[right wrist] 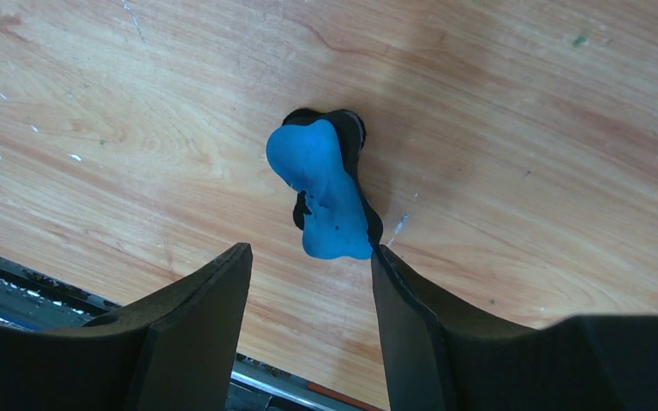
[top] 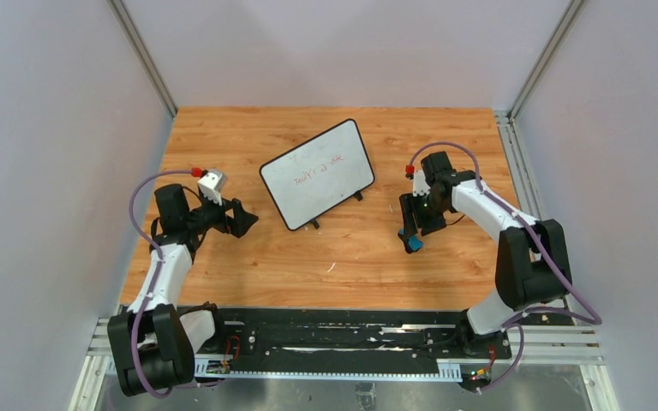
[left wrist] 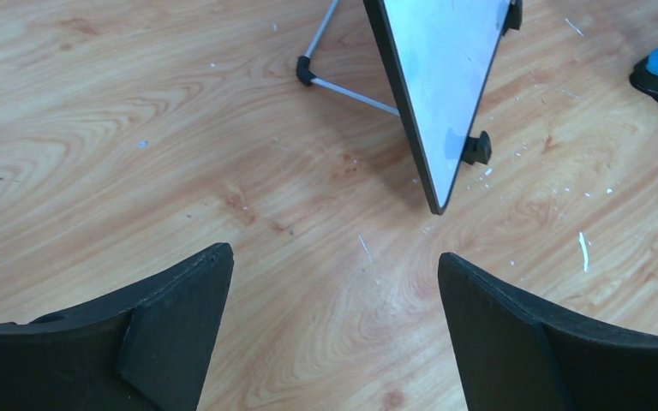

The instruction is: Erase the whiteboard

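worktop (top: 334, 282): wood grain, carries everything in play.
whiteboard (top: 317, 174): mid-worktop, slightly to the far side, between the two arms and clear of both.
board axis: long side runs diagonally, near-left to far-right in the top view.
board facing: propped on a stand and leaning back, white face up and toward the arm bases. Bottom edge with its black feet (left wrist: 477, 147) is on the near-right side.
left claw (left wrist: 334, 265): spread wide, empty, aimed at the board's near-left corner, well short of it.
right claw (right wrist: 308, 257): part spread, nothing between the fingers, low over the worktop right of the board.
eraser (right wrist: 321, 184): blue, black pad showing at its edge, lying on the worktop just ahead of the right claw. Long axis points roughly away from the claw. Near end sits by the right-hand finger tip; contact unclear.
writing (top: 319, 171): faint red line across the board, none wiped.
step: my read is eraser pickup, grasp not made.
next: shift the right claw to centre the eraser, drop, pinch across its narrow waist.
risk: light stand may slide under wiping, so the left claw should probably brace the frame.
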Motion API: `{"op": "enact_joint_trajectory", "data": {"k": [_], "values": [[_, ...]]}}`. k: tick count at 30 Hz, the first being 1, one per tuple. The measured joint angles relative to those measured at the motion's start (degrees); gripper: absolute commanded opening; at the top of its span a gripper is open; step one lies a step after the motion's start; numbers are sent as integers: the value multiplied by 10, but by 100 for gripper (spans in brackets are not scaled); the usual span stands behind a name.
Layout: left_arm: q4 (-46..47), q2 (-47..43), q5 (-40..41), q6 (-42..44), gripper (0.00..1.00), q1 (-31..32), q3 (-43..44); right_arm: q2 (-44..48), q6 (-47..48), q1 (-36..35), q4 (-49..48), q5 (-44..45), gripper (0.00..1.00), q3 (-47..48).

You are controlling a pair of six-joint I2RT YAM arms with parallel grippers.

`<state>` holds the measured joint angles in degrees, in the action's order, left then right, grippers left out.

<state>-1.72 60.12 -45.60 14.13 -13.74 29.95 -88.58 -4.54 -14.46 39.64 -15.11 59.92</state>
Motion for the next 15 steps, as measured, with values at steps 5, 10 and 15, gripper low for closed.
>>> {"op": "enact_joint_trajectory", "data": {"k": [5, 10, 15], "values": [[-33, -1, -17, 12, 94, 0, 3, -34, 0, -4, -10, 3, 60, 0], [-47, -1, -24, 21, 94, 0, 8, -52, 0, -5, -16, 16, 60, 4], [-47, 3, -26, 24, 94, 0, 8, -66, 1, -5, -21, 23, 58, 14]]}}
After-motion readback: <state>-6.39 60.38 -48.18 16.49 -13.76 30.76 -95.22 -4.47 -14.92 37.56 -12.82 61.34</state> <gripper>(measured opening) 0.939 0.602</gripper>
